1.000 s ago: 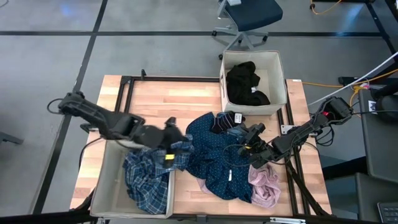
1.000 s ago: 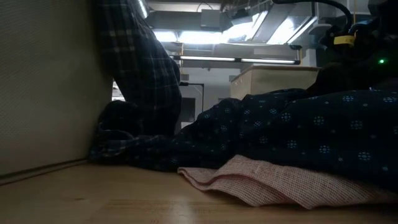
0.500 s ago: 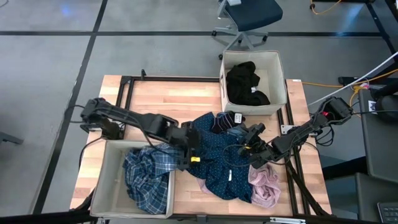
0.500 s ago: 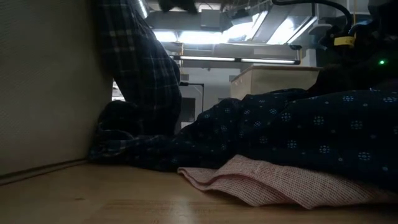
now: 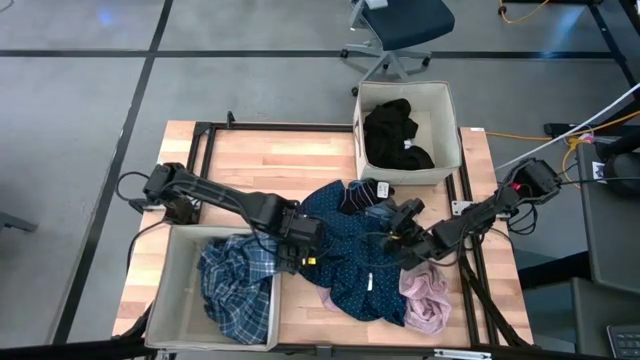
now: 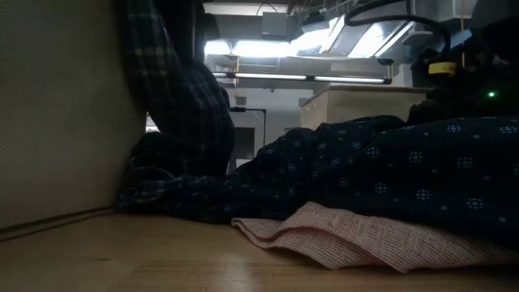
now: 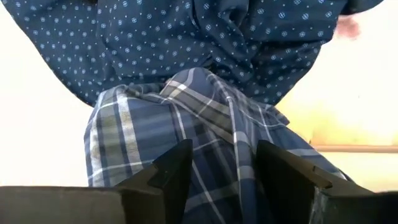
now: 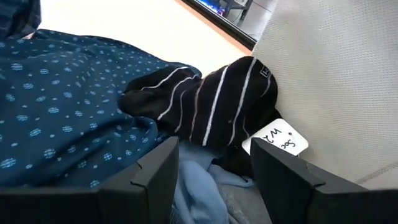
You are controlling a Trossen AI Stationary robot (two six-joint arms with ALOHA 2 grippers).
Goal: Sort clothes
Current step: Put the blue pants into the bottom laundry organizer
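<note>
My left pincer [image 5: 300, 250] hung wide and empty, the soft blue plaid shirt [image 5: 235, 285] just to its left, draped over the beige box's rim.

We saw the blue plaid shirt [image 7: 186, 137] crumpled just ahead of the left fingers [image 7: 171, 171], the navy dotted garment [image 5: 350, 250] spread beyond it. A black white-striped piece [image 8: 211, 102] lay bunched ahead of the right fingers [image 8: 158, 168], and the pale pink garment [image 5: 425, 298] lay rumpled near them.
</note>
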